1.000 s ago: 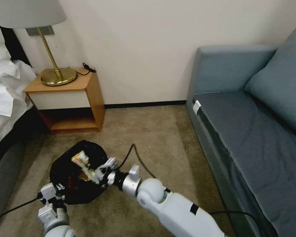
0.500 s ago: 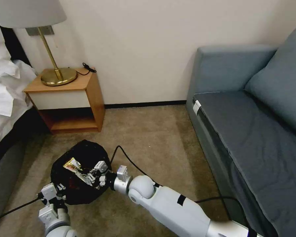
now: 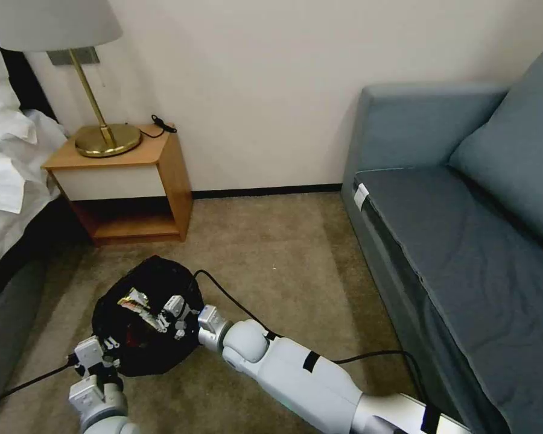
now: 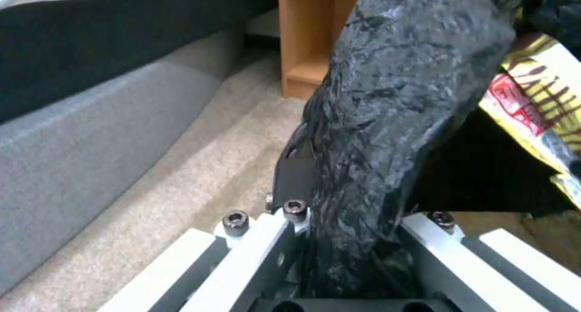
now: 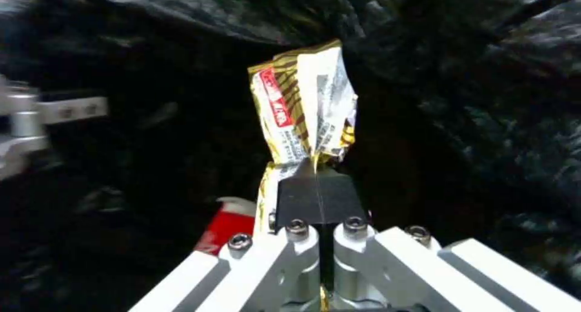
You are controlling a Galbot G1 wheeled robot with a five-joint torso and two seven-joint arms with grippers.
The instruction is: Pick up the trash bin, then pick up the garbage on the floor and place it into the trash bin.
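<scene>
Now the right gripper [image 5: 316, 178] is pinching one gold-and-dark snack wrapper [image 5: 306, 105], jaws clamped tight on its lower end, inside the bag-lined trash bin [image 3: 145, 325]. One red packet [image 5: 227, 223] is lying deeper in, partly hidden. At the near left, the left gripper [image 4: 348, 203] is clamping the bin's draped black rim. The bin's white wall is covered by the bag.

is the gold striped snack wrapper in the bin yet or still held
Still held: the right gripper pinches the gold striped snack wrapper, fingers shut, over the black-bag-lined trash bin.
</scene>
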